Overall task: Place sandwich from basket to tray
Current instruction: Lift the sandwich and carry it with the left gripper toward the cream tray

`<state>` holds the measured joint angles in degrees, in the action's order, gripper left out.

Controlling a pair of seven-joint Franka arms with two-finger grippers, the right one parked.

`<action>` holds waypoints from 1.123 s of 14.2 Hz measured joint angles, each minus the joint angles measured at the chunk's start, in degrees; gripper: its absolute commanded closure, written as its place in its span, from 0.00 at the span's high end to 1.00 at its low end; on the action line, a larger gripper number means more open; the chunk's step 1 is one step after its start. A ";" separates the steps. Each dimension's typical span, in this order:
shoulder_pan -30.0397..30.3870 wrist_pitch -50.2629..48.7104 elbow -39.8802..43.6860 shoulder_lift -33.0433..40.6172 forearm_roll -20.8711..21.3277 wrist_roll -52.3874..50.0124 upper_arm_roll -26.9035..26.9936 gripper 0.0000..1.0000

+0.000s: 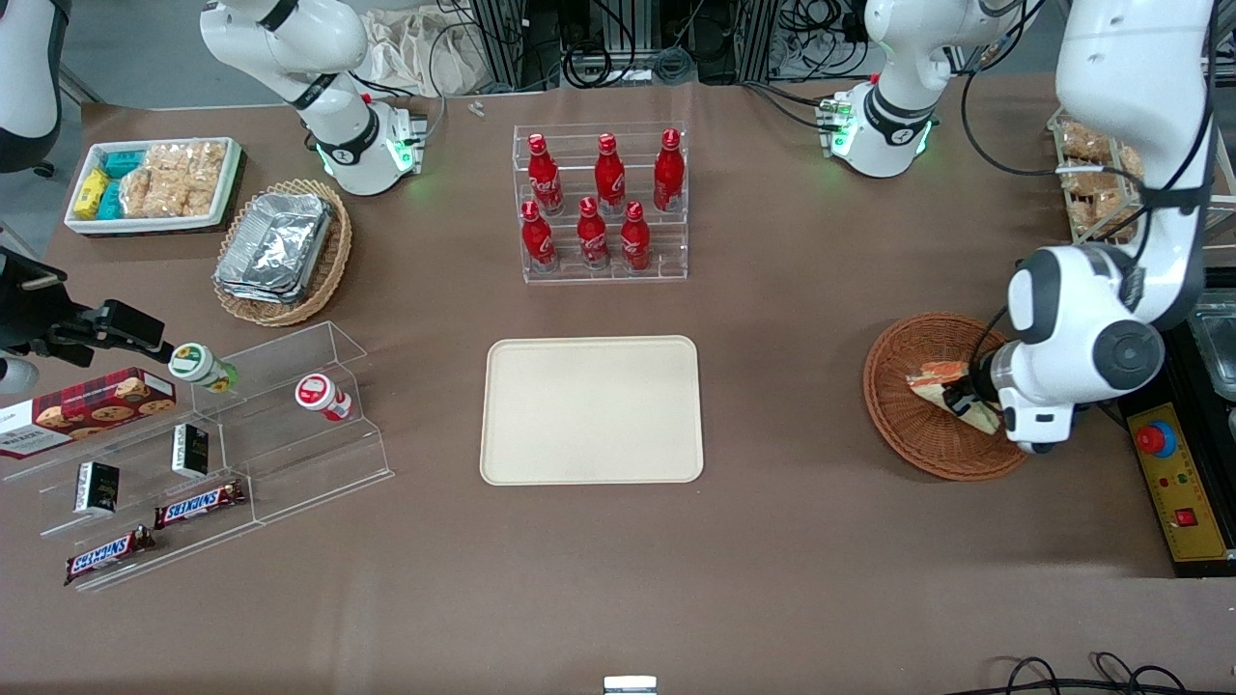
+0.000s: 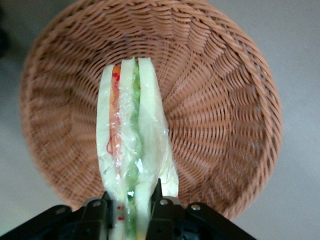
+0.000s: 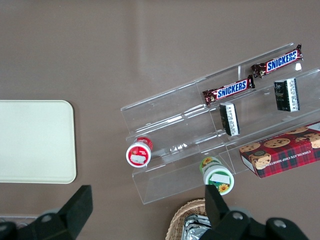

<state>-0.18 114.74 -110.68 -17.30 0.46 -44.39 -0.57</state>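
The sandwich (image 1: 939, 384) (image 2: 131, 145), a wrapped wedge of pale bread with orange and green filling, is over the round reddish-brown wicker basket (image 1: 908, 425) (image 2: 220, 115) toward the working arm's end of the table. My gripper (image 1: 964, 398) (image 2: 131, 200) is shut on the sandwich's wide end, one black finger (image 2: 156, 200) on each side of the bread. Whether the sandwich rests on the basket floor or hangs just above it I cannot tell. The cream-beige tray (image 1: 591, 409) (image 3: 35, 140) lies flat mid-table, bare, well apart from the basket.
A clear rack of several red bottles (image 1: 601, 201) stands farther from the front camera than the tray. Toward the parked arm's end are an acrylic shelf with snacks (image 1: 203, 454), a tan basket of foil trays (image 1: 282, 249) and a white bin (image 1: 153, 183). A control box (image 1: 1180, 483) sits beside the basket.
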 measured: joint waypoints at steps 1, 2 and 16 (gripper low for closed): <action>-0.11 -5.62 2.08 2.29 0.00 0.41 -0.56 0.00; -0.20 -11.45 4.63 4.67 -0.02 1.41 -1.65 0.00; -7.15 -18.73 17.22 2.42 1.96 7.36 -33.82 0.00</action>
<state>-7.32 96.00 -93.47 -14.88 2.42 -37.03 -34.39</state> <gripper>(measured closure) 0.837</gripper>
